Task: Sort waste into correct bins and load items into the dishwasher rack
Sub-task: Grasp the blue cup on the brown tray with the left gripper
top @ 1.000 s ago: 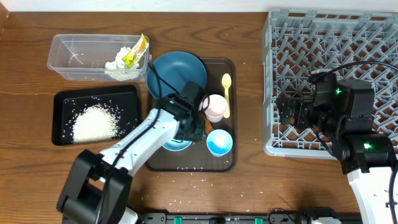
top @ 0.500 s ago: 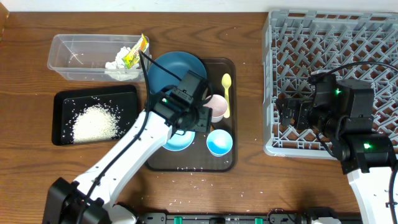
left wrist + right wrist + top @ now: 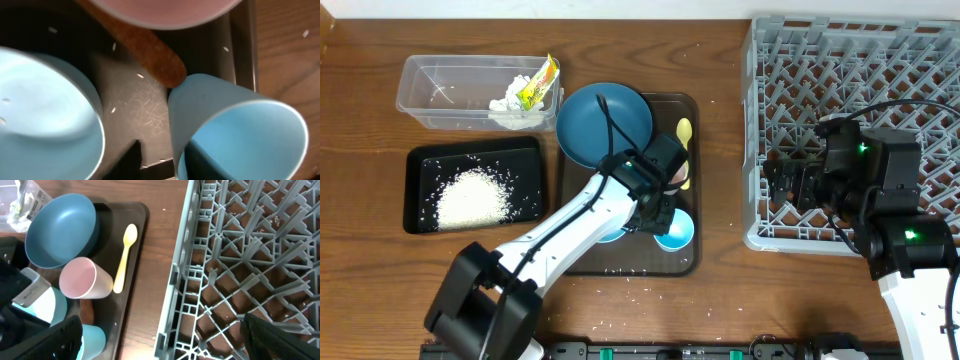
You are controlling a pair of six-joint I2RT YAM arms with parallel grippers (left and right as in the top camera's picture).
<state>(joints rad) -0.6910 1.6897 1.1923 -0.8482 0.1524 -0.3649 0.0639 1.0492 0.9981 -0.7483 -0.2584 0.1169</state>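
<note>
Yellow spoon [image 3: 124,259] lies handle toward the robot, bowl away; left end effector [image 3: 167,161] gapes astride small blue cup [image 3: 235,105].

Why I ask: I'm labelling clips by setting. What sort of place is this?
Likely a lab tabletop staged as a dish-clearing station, not a real kitchen: a grey dishwasher rack stands on a wooden table, and a dark blue plate and yellow spoon lie on a brown serving tray.

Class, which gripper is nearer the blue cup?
Left. The left gripper is at the blue cup, its fingers straddling the cup's wall. The right gripper hangs over the rack, far from it.
</note>
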